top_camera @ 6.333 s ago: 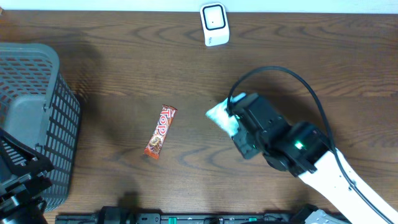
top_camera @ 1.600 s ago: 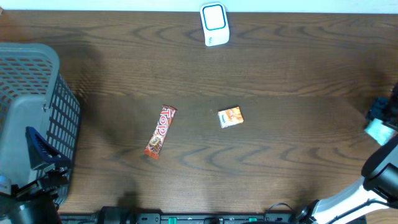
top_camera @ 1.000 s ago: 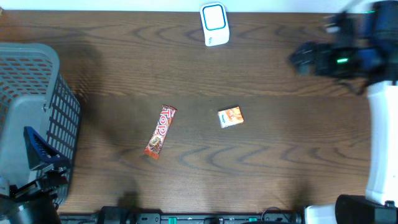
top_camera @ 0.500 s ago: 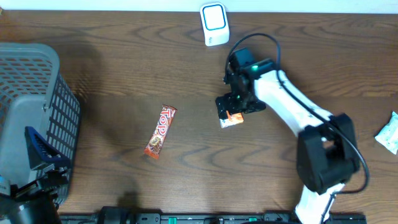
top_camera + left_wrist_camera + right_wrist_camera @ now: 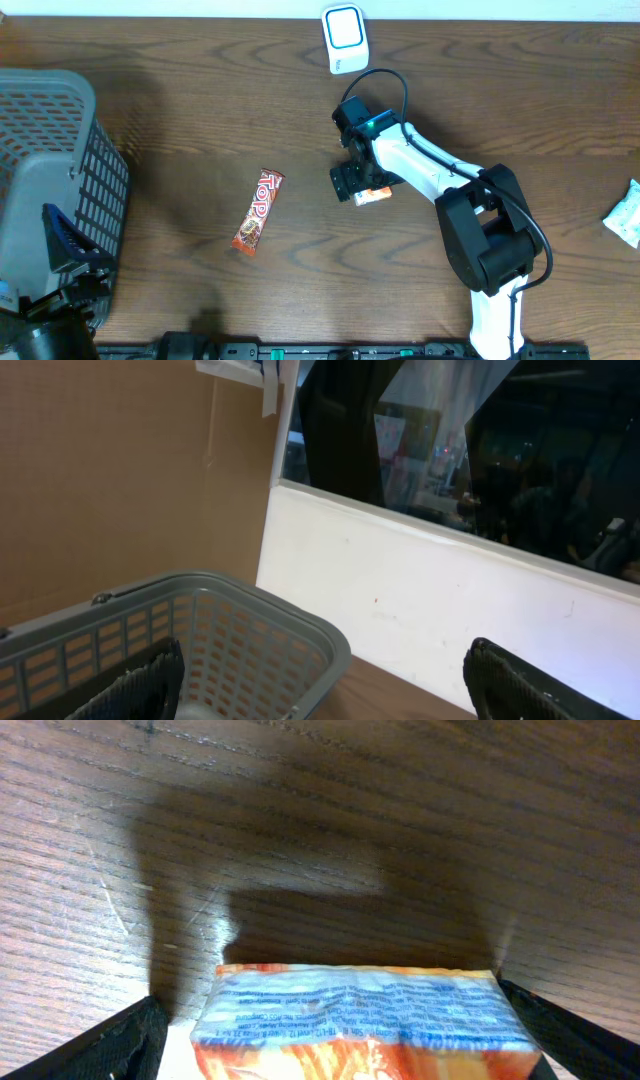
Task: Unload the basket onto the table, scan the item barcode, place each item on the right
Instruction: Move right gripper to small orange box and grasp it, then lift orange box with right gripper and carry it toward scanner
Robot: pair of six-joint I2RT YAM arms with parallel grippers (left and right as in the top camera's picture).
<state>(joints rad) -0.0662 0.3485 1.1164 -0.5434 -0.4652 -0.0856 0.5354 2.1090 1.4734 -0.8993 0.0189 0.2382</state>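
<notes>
Overhead: my right hand [image 5: 352,186] has swung in from the far right and now sits over the small orange box [image 5: 377,196], in the middle of the surface [image 5: 200,130], at six o'clock from the white scanner [image 5: 345,40]. A pickup looks next.

Left wrist: my left hand [image 5: 322,682] gapes empty, facing a grey mesh basket [image 5: 230,630].

Right wrist: my wide-spread fingers [image 5: 100,1045] straddle the glossy, crinkled box on grainy wood, not yet gripping it.

Basket [image 5: 60,120]: counter's [image 5: 200,120] left edge
Scanner [image 5: 345,38]: far edge
Candy bar [image 5: 258,210]: centre
Box [image 5: 377,195]: right of candy bar
Packet [image 5: 625,212]: right edge
</notes>
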